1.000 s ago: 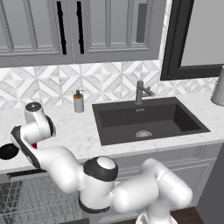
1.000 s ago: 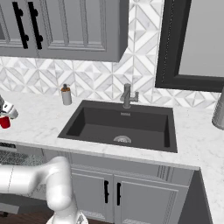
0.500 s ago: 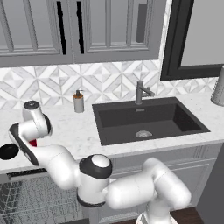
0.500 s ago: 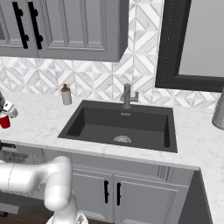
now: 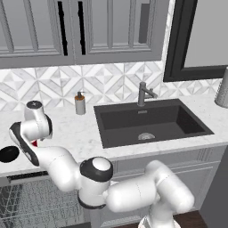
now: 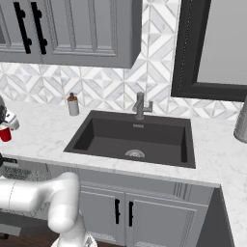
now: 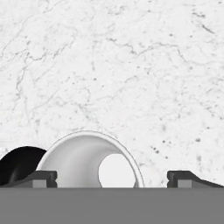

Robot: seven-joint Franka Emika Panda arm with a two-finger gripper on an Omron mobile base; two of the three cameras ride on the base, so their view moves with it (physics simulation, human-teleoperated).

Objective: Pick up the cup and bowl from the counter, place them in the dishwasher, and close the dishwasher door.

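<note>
The red cup (image 6: 5, 134) stands upright on the white marble counter (image 5: 75, 133) at its left end. From above its white inside (image 7: 83, 159) shows between my fingertips (image 7: 41, 178), nearer the left one. My gripper (image 7: 113, 179) hangs open just over the cup, around its rim, without gripping it. The black bowl (image 5: 8, 154) sits on the counter right beside the cup (image 5: 34, 143) and shows again as a black bowl (image 7: 19, 162) at the lower left. Below the counter edge the dishwasher (image 5: 26, 205) shows its grey wire rack. The dishwasher door is folded down open, partly in view.
A light grey soap dispenser (image 5: 80, 103) with a brown collar stands at the backsplash left of the dark sink (image 5: 151, 122) with its faucet (image 5: 144, 93). Grey cabinet doors (image 6: 120, 212) close the space under the sink. A grey cylinder (image 5: 221, 89) stands at the far right of the counter.
The arm's elbow has shifted slightly left. The hand has stayed over the cup with its jaws open; cup and bowl have not moved.
</note>
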